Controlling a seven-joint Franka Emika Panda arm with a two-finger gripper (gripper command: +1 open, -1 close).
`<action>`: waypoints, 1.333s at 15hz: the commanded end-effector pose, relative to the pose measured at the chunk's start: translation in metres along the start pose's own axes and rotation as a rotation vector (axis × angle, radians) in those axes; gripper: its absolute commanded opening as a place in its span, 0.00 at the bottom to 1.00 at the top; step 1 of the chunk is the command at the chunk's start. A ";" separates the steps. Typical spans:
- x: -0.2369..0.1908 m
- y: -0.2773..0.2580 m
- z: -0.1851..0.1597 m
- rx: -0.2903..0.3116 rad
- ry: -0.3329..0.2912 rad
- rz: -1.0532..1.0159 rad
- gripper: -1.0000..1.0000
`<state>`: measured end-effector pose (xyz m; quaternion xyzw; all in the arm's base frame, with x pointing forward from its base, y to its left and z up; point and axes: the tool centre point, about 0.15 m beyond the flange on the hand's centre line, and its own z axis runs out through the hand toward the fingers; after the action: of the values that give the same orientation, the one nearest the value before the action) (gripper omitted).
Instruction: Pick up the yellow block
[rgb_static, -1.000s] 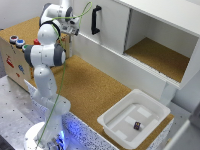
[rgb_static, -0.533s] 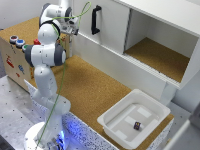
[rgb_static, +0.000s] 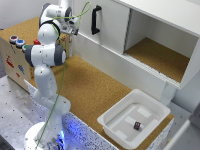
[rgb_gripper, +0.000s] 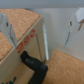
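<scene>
The arm (rgb_static: 46, 60) is standing at the near left corner of the cork-topped counter (rgb_static: 95, 90), folded up high with its gripper (rgb_static: 74, 27) hanging over the counter's far left edge, close to the white cabinet door with a black handle (rgb_static: 95, 20). In the wrist view the gripper's two pale fingers (rgb_gripper: 6, 25) are spreading wide apart with nothing between them, looking down on a wooden box (rgb_gripper: 22, 47) and a strip of cork.

A white tray (rgb_static: 134, 120) is sitting at the counter's near right corner, and a small dark block (rgb_static: 137, 125) is lying inside it, too small to judge its colour. No yellow block is showing clearly in either view. An open cabinet shelf (rgb_static: 160, 55) is running along the far right edge. The wooden box with coloured buttons (rgb_static: 15, 50) is standing off the counter's left edge, beside the arm. A green cable (rgb_static: 65, 70) is trailing down along the arm.
</scene>
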<state>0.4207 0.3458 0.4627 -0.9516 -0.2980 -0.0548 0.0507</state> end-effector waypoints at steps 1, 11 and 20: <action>0.050 -0.030 -0.011 0.011 0.015 -0.192 1.00; 0.066 -0.157 -0.006 0.093 -0.123 -1.064 1.00; 0.053 -0.147 0.033 0.010 -0.248 -1.200 1.00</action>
<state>0.3699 0.4811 0.4519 -0.6401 -0.7666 -0.0418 0.0288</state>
